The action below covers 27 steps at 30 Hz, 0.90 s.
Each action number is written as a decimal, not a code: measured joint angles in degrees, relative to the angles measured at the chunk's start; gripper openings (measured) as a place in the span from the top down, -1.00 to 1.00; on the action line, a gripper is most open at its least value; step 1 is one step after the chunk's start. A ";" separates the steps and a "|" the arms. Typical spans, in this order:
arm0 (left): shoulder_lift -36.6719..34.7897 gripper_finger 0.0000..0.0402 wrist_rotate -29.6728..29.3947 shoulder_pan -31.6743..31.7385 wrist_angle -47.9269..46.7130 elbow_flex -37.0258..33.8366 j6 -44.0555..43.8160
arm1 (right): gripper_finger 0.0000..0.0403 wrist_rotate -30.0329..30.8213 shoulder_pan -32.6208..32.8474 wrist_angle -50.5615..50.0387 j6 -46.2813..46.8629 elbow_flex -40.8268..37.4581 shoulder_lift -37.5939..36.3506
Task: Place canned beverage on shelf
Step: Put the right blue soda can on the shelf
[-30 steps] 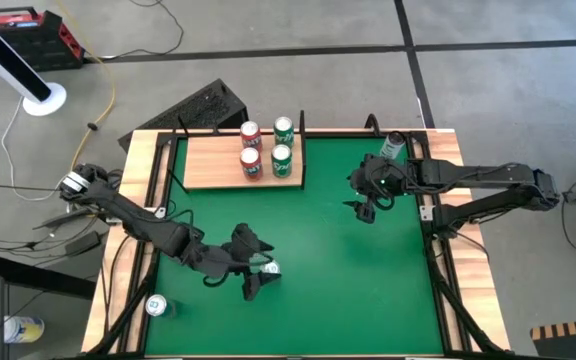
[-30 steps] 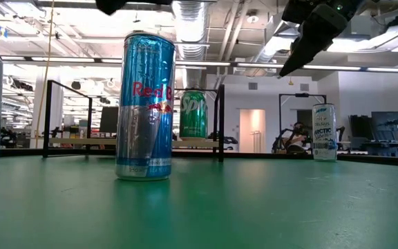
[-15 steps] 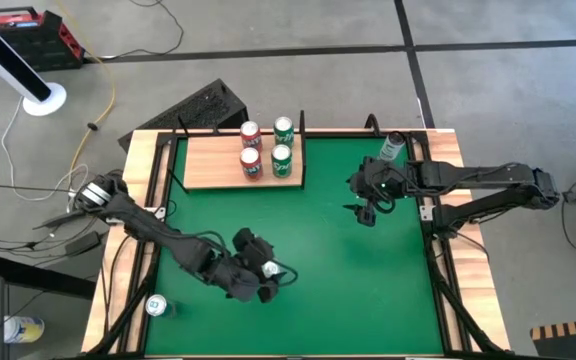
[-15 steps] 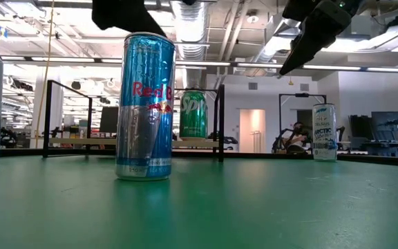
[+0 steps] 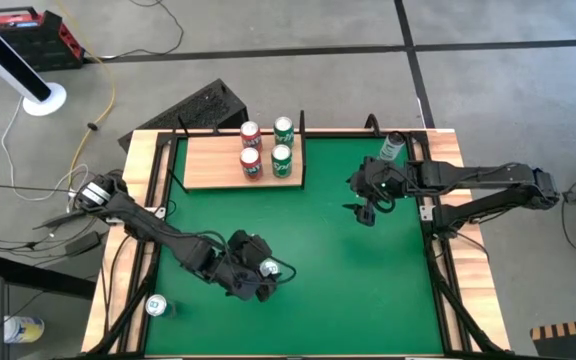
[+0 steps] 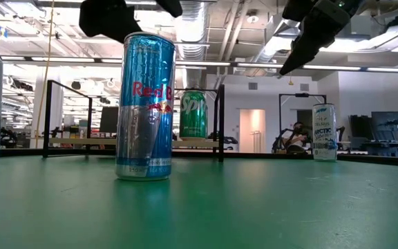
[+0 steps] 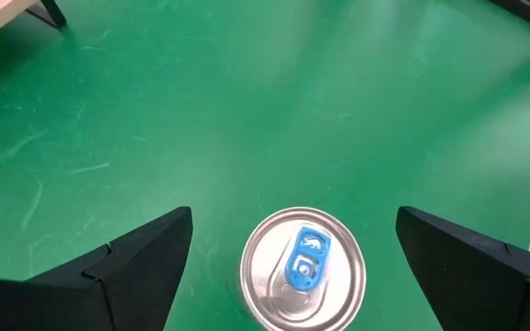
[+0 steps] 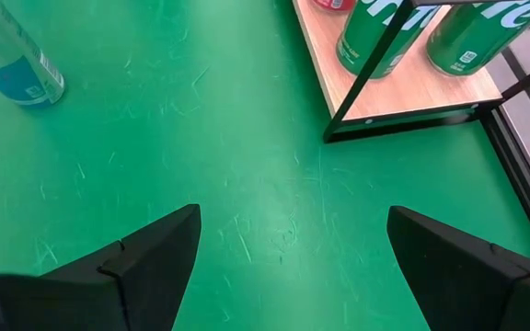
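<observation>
While the right gripper waits with jaws apart near the shelf, the left gripper hangs spread wide above the upright blue can on the green table.

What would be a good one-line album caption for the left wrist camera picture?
Open left gripper poised directly above a blue-tabbed silver can standing on the green table.

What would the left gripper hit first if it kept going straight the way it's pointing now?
Most likely the silver-and-blue can: the left gripper points down at its top, open fingers either side. Height above it is hard to judge; the low view suggests the gripper is just above the rim.
</observation>
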 joint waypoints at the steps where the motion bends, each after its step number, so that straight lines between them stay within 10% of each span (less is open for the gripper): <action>1: 0.00 -0.82 0.00 -0.05 0.02 -0.08 0.00 | -0.86 0.00 0.00 0.02 0.00 0.00 0.00; 27: 2.82 -0.80 5.42 0.78 5.74 -4.85 -0.97 | -0.86 0.15 -0.02 1.07 0.72 -0.02 0.02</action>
